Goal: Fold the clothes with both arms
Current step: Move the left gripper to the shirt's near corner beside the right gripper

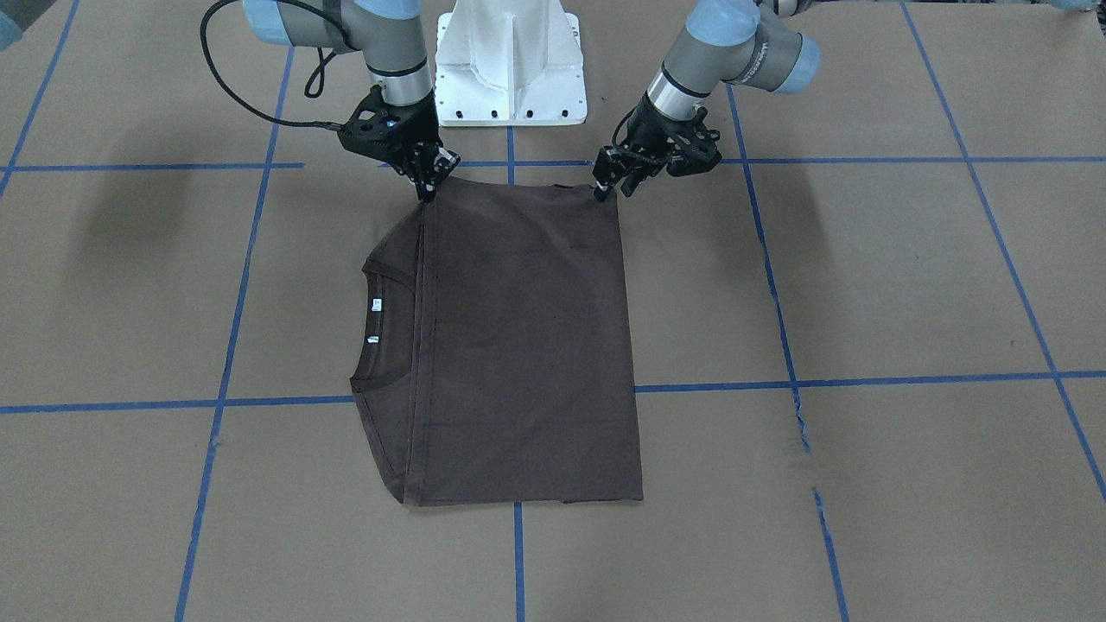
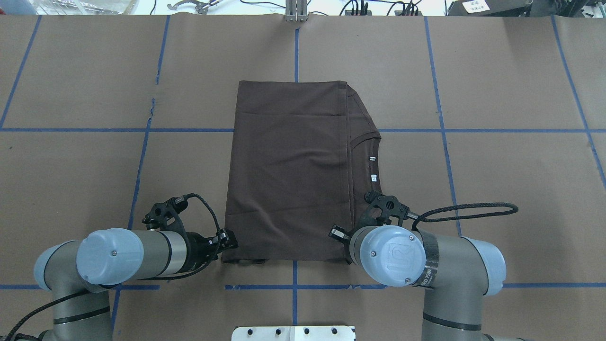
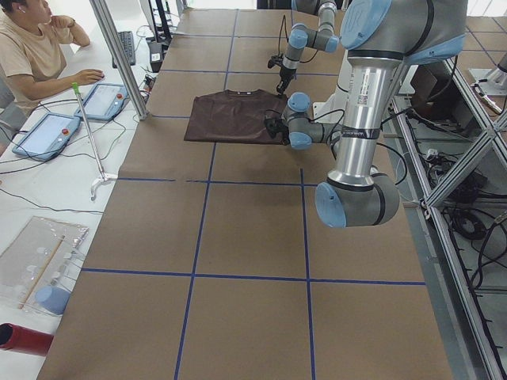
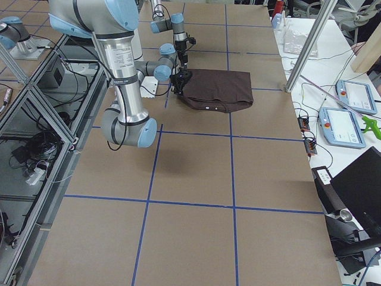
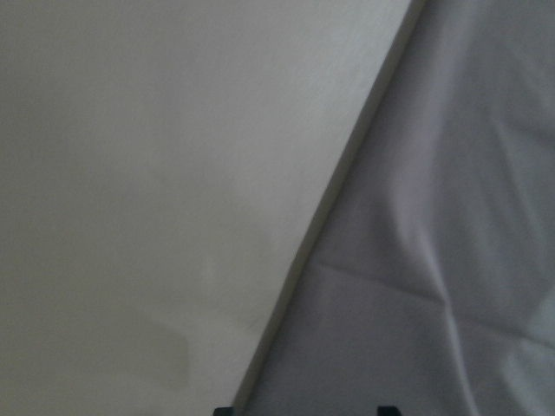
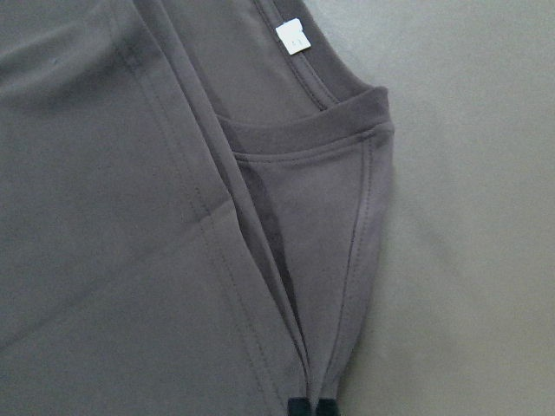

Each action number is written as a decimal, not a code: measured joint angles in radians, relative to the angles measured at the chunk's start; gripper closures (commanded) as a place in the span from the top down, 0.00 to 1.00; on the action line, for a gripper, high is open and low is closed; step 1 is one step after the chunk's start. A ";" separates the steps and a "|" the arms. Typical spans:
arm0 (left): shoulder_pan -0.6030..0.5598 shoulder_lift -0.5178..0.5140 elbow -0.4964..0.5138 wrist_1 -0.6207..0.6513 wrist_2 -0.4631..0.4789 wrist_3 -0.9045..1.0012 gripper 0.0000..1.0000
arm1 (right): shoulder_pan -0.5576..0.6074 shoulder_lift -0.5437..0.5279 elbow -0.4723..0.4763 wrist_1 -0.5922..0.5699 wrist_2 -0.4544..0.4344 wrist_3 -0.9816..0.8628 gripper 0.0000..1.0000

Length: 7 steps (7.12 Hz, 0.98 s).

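- dark brown T-shirt point(image 1: 518, 345) lies flat mid-table point(image 1: 864, 276), folded into a rectangle, w/ collar point(image 1: 384, 281) + 2 white labels point(image 1: 377, 304) on the robot's right side
- right gripper point(image 1: 427, 192) is at the base-side corner by the collar, fingers pinched tight on the shirt edge
- left gripper point(image 1: 602, 192) is at the other base-side corner, fingers apart, straddling the hem, not clamped afaict

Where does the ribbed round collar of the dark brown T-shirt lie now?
In the overhead view, the ribbed round collar lies along the right edge of the folded dark brown T-shirt, just beyond the right gripper at the shirt's near right corner.
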 measured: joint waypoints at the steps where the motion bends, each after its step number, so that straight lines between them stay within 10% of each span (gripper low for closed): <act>1: 0.007 -0.002 0.003 0.007 0.002 -0.001 0.19 | 0.000 0.000 0.000 0.000 0.000 0.000 0.00; 2: 0.009 -0.004 0.004 0.015 0.002 -0.002 0.00 | 0.000 0.001 0.000 0.000 0.000 0.000 0.00; 7: 0.007 -0.002 -0.122 0.077 0.001 -0.009 0.00 | -0.008 -0.014 0.041 0.000 -0.001 0.000 0.00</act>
